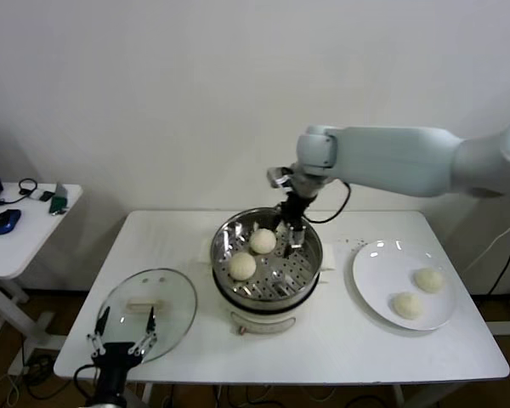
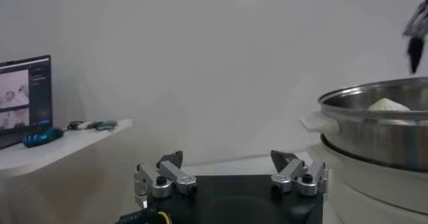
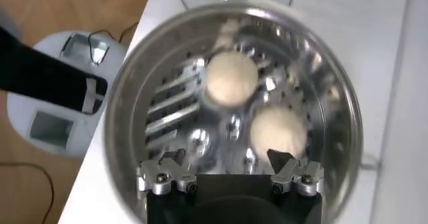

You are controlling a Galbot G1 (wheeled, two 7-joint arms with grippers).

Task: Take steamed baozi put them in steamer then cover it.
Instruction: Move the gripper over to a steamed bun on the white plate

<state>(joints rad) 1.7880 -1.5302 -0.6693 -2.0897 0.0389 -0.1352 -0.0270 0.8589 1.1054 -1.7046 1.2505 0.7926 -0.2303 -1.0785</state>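
The right gripper (image 1: 291,228) hangs over the far rim of the steamer (image 1: 307,274) and hides part of that rim in the head view; its jaws stand apart, released, with nothing between them. The right arm reaches in from the robot's right, elbow high, wrist bent straight down over the pot. Two steamed baozi (image 1: 263,240) lie on the perforated tray inside the steamer, one toward the back just beside the gripper, the other (image 1: 242,265) nearer the front left, close together; whether they touch cannot be told. In the right wrist view the same two buns (image 3: 231,77) show below the gripper's spread fingers (image 3: 292,167). The steamer's base is partly cut off in the left wrist view, where only one bun's top (image 2: 388,104) peeks above the rim. To the right of the steamer a white plate (image 1: 370,283) carries two more baozi (image 1: 428,279), apart from each other. To the left of the steamer a clear glass lid (image 1: 178,293) lies flat on the bench (image 1: 323,353). The left gripper (image 1: 123,335) is held well above the bench's near edge, partly over the lid's near side, jaws wide and empty. Farther left of the steamer stands a side table (image 1: 34,229) with a blue mouse (image 1: 6,221).
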